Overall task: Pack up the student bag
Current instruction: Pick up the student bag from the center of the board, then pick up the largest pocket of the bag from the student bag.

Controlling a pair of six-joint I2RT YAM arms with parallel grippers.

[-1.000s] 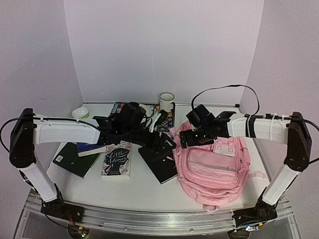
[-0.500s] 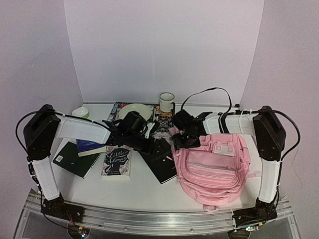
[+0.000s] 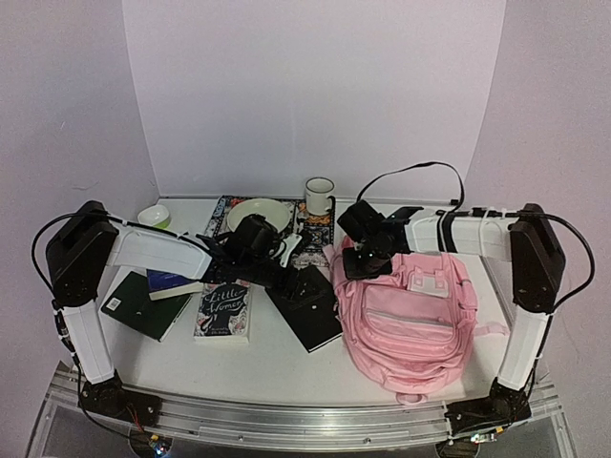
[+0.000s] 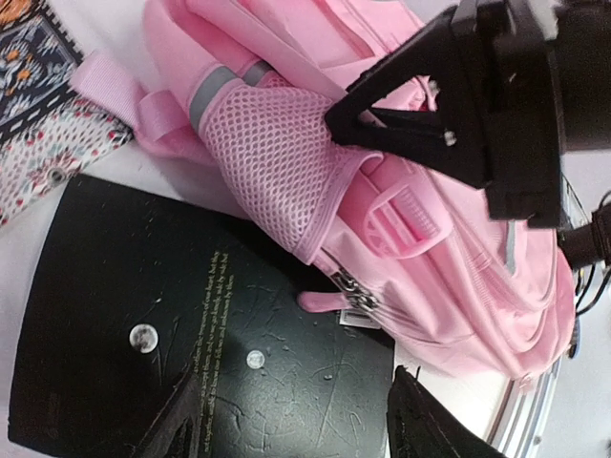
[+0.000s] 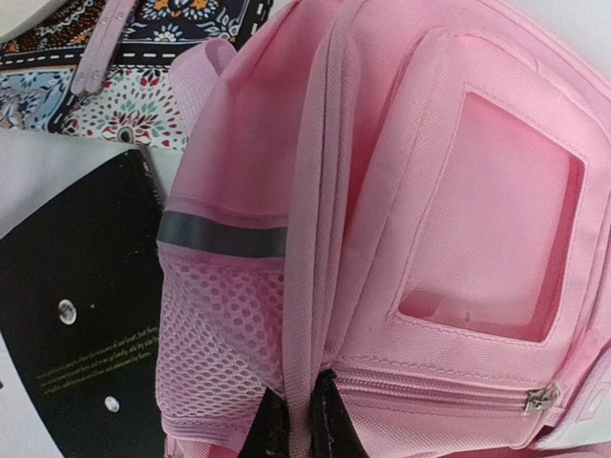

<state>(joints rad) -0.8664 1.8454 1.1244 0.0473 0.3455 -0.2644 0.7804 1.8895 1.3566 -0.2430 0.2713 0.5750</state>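
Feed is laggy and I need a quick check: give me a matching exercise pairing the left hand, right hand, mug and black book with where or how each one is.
Column one:
1. left hand
2. right hand
3. mug
4. black book

Column two:
A. shut on the bag's seam
B. lying flat beside the bag
C. open above the black book
D. at the back, next to the plate

Pairs: 1-C, 2-A, 3-D, 4-B.
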